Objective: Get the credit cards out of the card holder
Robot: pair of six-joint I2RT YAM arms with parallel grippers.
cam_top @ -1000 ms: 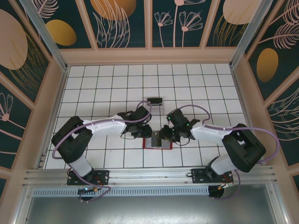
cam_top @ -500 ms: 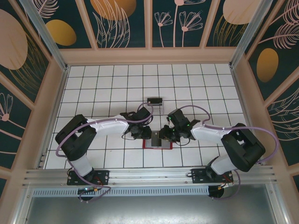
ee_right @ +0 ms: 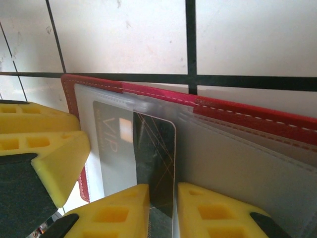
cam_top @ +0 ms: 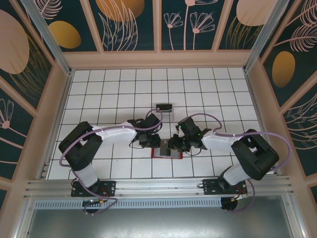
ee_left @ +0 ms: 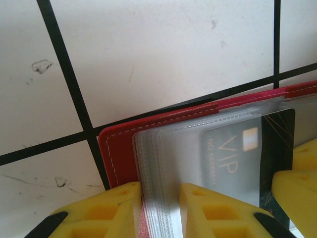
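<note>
The red card holder (cam_top: pixel 167 154) lies open on the tiles between both arms. Its clear sleeve stack (ee_left: pixel 163 163) fans over the red cover (ee_left: pixel 121 153). My left gripper (ee_left: pixel 159 210) is part open over the sleeves' left edge, also seen from above (cam_top: pixel 154 141). A black VIP credit card (ee_right: pixel 154 158) sticks partway out of a sleeve, its printed half still under plastic (ee_left: pixel 228 153). My right gripper (ee_right: pixel 162 213) is closing on the card's bare end, and it sits over the holder's right side (cam_top: pixel 173 144). Other cards are hidden.
A small clear plastic box (cam_top: pixel 164 111) with a dark top stands on the tiles just behind the holder. The right gripper's yellow finger (ee_left: pixel 296 198) crowds the left wrist view. Tall patterned walls enclose the white tiled table (cam_top: pixel 109 89).
The left arm's elbow swung slightly right and its gripper settled at the holder's left edge. The right gripper edged a little left. The holder has stayed in place.
</note>
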